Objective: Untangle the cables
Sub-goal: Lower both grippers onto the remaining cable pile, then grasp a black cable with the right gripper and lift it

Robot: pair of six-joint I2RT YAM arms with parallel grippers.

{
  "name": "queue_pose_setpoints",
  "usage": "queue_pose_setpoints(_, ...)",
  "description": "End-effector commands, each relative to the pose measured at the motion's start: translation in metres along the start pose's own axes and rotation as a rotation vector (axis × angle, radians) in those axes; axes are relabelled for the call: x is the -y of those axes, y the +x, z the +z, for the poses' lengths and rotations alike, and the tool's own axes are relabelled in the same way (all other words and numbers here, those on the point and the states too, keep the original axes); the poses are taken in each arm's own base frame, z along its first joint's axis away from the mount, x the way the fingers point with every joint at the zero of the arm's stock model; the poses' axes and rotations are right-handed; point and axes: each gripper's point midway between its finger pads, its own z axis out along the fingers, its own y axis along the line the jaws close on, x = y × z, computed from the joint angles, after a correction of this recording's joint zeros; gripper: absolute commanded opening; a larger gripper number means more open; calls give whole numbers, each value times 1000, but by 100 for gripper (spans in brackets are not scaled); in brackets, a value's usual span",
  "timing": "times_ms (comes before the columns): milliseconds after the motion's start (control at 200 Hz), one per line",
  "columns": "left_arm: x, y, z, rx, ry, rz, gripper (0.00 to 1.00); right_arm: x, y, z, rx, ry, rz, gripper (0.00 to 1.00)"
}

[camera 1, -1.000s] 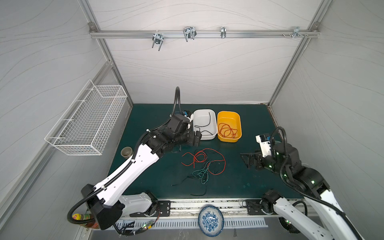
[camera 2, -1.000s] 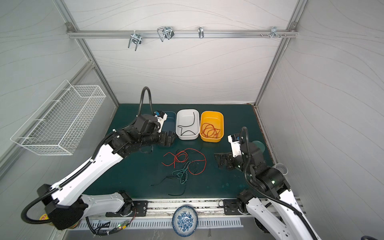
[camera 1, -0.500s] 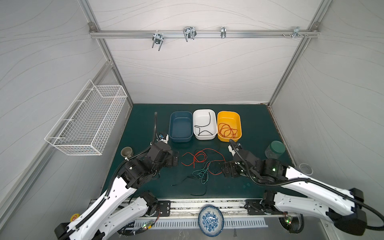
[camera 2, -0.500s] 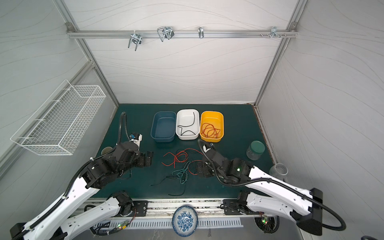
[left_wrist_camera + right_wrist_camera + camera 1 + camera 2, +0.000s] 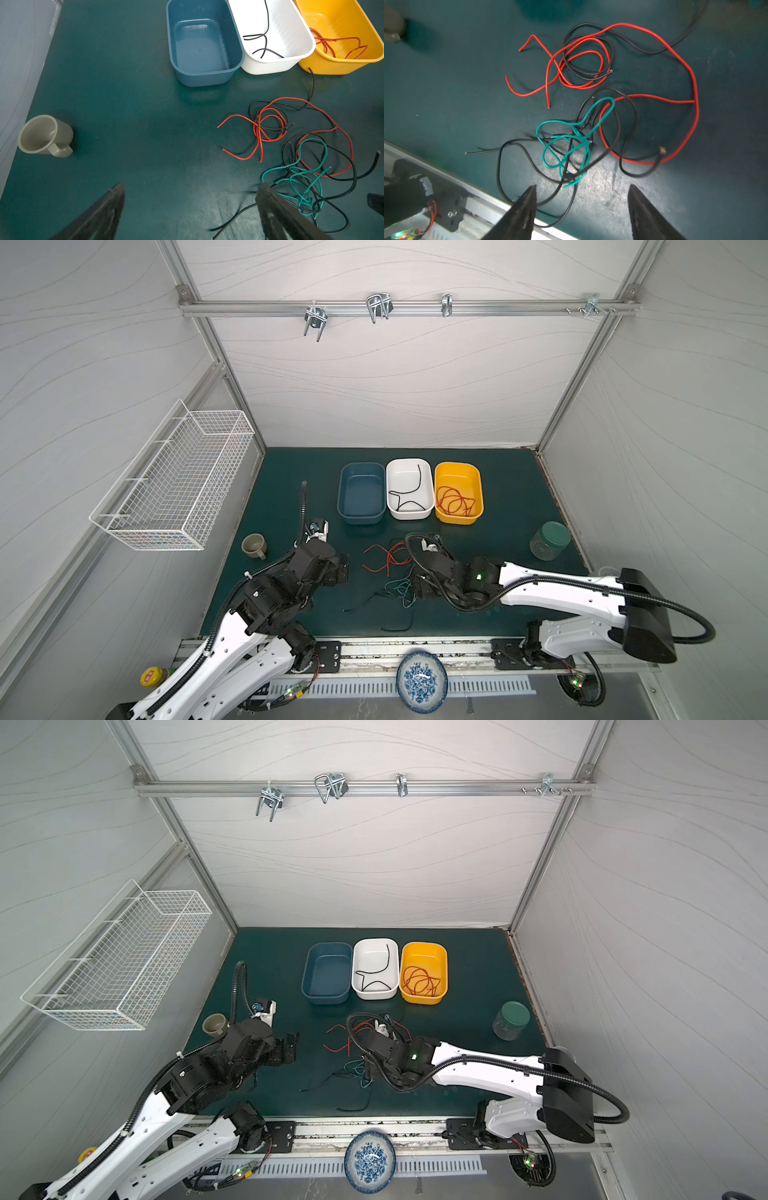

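Note:
The cables (image 5: pixel 390 572) lie in a loose tangle of red, black and teal wires on the green mat, seen in both top views (image 5: pixel 353 1052) and both wrist views (image 5: pixel 301 149) (image 5: pixel 591 116). My left gripper (image 5: pixel 343 568) (image 5: pixel 191 187) hovers open just left of the tangle, with nothing between its fingers. The right gripper (image 5: pixel 417 587) (image 5: pixel 582 187) hangs over the tangle's near right side, jaws apart. Black loops and a teal end lie on the mat below its gap, ungripped. A black cable (image 5: pixel 409 493) lies in the white tub, and red cables (image 5: pixel 455 502) lie in the yellow tub.
The blue tub (image 5: pixel 360 493), white tub (image 5: pixel 403 472) and yellow tub (image 5: pixel 457 475) stand in a row behind the tangle. A grey mug (image 5: pixel 253 546) sits at the left, a green-lidded jar (image 5: pixel 549 540) at the right. A patterned plate (image 5: pixel 422 681) rests on the front rail.
The left arm pulled back from the tubs toward the front left, uncovering the blue tub. The right arm swung in from the right over the tangle, and its jaws narrowed somewhat.

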Motion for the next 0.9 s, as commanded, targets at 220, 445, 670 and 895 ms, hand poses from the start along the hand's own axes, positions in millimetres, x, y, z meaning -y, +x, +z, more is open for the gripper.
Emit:
queue_pose_setpoints(220, 5, -7, -1, 32, 26, -8, 100, -6, -5, 24, -4, 3, 95, 56)
queue_pose_setpoints(445, 10, -4, 2, 8, 38, -2, 100, 8, -4, 38, -29, 6, 142, 46)
queue_pose_setpoints(670, 16, -1, 6, -18, 56, 9, 100, 15, -6, 48, -56, -24, 180, 38)
queue_pose_setpoints(895, 17, 0, 8, -28, 56, 12, 100, 22, -18, 50, -41, -14, 177, 19)
